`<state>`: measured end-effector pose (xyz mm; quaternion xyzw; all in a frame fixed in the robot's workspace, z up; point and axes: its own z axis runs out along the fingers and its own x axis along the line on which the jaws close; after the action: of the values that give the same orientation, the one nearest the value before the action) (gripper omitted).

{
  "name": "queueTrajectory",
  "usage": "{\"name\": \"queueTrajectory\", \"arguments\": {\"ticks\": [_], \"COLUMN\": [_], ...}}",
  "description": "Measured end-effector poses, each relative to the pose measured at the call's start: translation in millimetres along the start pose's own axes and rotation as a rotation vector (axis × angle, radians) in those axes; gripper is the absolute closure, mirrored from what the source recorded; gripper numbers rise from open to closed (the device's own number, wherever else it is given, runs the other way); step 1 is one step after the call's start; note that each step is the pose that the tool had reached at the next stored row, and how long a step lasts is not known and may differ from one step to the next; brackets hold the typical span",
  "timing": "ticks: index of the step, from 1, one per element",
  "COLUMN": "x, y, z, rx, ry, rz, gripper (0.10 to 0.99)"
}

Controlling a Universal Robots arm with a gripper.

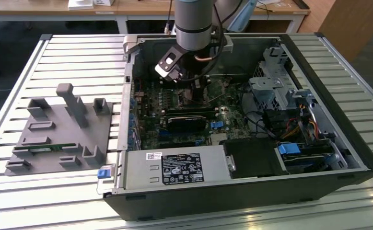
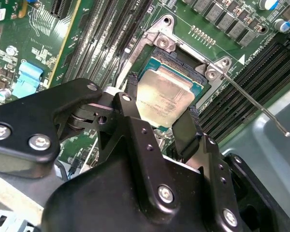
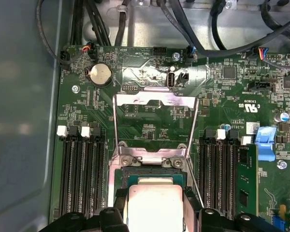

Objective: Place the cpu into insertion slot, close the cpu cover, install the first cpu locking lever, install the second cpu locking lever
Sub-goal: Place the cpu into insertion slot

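Observation:
In both wrist views the cpu (image 2: 168, 92) (image 3: 154, 205), a flat square chip with a dull silver top, sits between my gripper's black fingers (image 2: 131, 94), which press on two opposite edges. My gripper (image 2: 163, 99) (image 3: 154, 212) is shut on it directly over the insertion slot (image 2: 181, 60) (image 3: 152, 173). The cpu cover (image 3: 154, 100), a thin silver frame, is swung open and back from its hinge beside the slot. A thin wire locking lever (image 2: 261, 108) stands released, out to one side of the slot. In the exterior view my gripper (image 1: 190, 93) reaches down into the open computer case, over the motherboard.
Black memory slots (image 3: 82, 174) (image 3: 222, 169) flank the slot. The case holds a black card (image 1: 186, 120), a power supply (image 1: 173, 168), a drive cage (image 1: 270, 86) and cables. On the exterior view's left a grey fixture (image 1: 58, 129) lies on the slatted table with a green memory stick (image 1: 46, 148).

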<state>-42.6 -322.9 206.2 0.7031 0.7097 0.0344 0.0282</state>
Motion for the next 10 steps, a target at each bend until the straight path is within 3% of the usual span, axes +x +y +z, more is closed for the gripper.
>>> {"name": "queueTrajectory", "arguments": {"ticks": [10], "x": [0.4], "y": [-0.5], "z": [6.1], "rx": [0.0], "ry": [-0.0013], "rz": [0.015], "gripper": [0.549]}}
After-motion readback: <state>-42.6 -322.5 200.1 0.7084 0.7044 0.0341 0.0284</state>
